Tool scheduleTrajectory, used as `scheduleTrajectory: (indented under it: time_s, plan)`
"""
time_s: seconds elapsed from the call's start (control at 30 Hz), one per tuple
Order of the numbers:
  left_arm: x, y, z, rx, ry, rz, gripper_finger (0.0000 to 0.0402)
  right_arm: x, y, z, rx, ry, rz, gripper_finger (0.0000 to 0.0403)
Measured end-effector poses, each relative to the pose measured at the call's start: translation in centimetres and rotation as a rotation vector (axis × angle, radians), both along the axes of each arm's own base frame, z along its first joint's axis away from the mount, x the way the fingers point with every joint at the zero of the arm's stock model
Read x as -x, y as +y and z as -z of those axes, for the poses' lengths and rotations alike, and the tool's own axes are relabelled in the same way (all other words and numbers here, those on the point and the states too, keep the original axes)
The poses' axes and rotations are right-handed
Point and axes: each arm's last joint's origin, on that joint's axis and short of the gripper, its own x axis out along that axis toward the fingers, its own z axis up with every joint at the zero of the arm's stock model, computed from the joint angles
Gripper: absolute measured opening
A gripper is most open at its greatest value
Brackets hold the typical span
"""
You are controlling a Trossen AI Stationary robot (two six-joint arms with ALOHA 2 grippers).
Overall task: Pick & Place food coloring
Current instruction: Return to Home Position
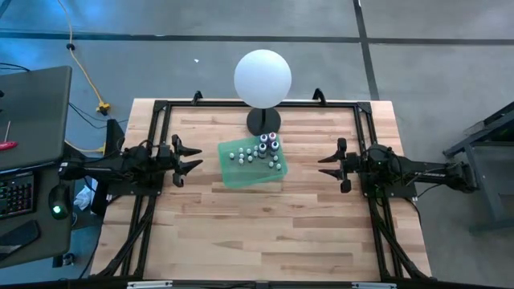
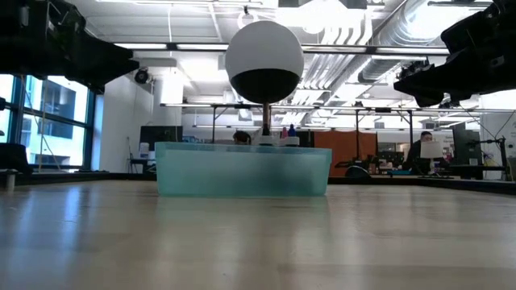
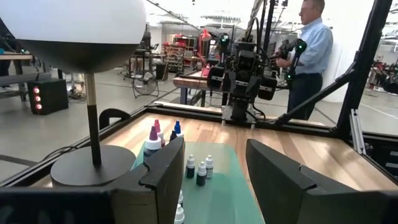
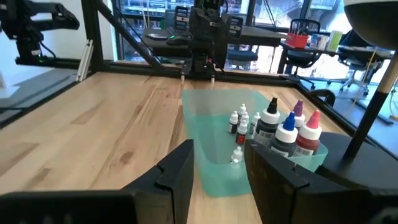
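Now both arms sit at the table's sides: the left gripper (image 1: 191, 158) and the right gripper (image 1: 329, 164) each hang partly open and hold nothing. Between them, straight ahead of either pair of jaws, sits the green bin (image 1: 233, 178), nearer the left. The food coloring bottles (image 1: 261, 152) stand upright inside it. Beyond stands the lamp (image 1: 263, 78).

Overhead, table-level and opposed wrist cameras all share the bin (image 1: 249, 176)
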Motion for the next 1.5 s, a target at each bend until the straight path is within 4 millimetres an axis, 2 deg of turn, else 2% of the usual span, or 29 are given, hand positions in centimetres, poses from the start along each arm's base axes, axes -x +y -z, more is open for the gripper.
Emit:
scheduleTrajectory:
  time_s: [0.2, 1.5]
  plan:
    - [0.0, 0.0, 0.0, 0.0, 0.0, -0.001, 0.017, 0.0, 0.0, 0.0, -0.069, 0.0, 0.006, 0.0133]
    - [0.0, 0.01, 0.01, 0.0, 0.0, -0.002, 0.017, 0.0, 0.0, -0.01, -0.069, 0.0, 0.005, 0.0134]
